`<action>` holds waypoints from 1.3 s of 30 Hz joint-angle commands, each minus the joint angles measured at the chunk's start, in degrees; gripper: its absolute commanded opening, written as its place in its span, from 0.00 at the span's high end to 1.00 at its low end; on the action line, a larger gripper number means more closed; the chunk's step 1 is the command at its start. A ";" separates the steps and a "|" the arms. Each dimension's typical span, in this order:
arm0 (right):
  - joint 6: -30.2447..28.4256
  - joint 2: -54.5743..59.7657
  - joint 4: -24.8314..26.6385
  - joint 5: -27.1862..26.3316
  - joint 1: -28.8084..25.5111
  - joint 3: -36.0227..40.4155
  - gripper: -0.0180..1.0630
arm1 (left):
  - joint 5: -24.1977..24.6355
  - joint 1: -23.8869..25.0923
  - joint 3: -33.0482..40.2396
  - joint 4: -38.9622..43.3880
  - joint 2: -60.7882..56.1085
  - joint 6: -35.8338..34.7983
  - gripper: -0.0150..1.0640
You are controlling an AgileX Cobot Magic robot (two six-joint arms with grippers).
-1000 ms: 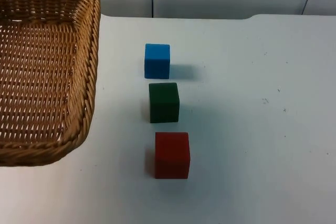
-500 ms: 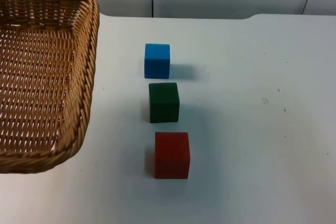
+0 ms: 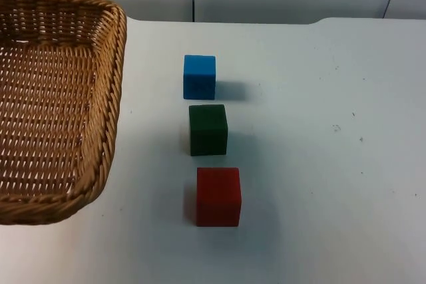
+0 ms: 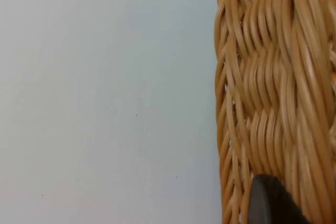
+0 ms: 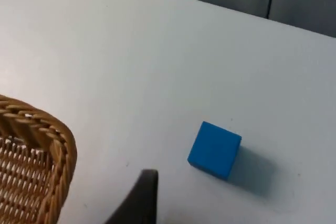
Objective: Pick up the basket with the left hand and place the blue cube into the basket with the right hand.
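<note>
On the table's left side sits the basket (image 3: 60,98), wicker, seemingly tilted or lifted a bit in the top view, though I can't confirm it's clear of the table (image 3: 319,131). Left gripper (image 4: 270,203): a black fingertip lies against the basket's woven wall in the left wrist view, so I judge it's at or on the rim, closed and gripping it. Right gripper (image 5: 139,198): 1 fingertip visible in its wrist view, hanging above the table between the basket corner (image 5: 37,156) and the blue cube (image 5: 214,149); open or closed, can't tell; nothing seen between its fingers. Blue cube (image 3: 199,77) sits on the table, farthest of a row of 3, with the green cube (image 3: 208,130) just in front of it and the red cube (image 3: 217,196) nearest the camera; all 3 apart from each other and well right of the basket. Basket contents: none, bare weave inside. Progress, my read: step 1 (basket pickup) probably underway or done; step 2 not started, cube untouched. Left to do: right arm reaches the blue cube, grasps it, carries it over the rim, drops it in.
</note>
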 commanded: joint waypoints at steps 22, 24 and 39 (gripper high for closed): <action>26.85 28.34 -14.86 3.79 5.48 -23.07 0.09 | 2.87 0.11 0.04 -2.82 -0.16 0.29 0.99; 26.95 28.91 -14.86 3.60 5.48 -23.07 0.09 | 2.87 0.11 0.04 -2.89 -0.16 0.40 0.99; 28.37 34.04 -16.87 2.54 5.48 -23.07 0.10 | 3.04 0.11 0.04 -3.06 -0.16 0.40 0.99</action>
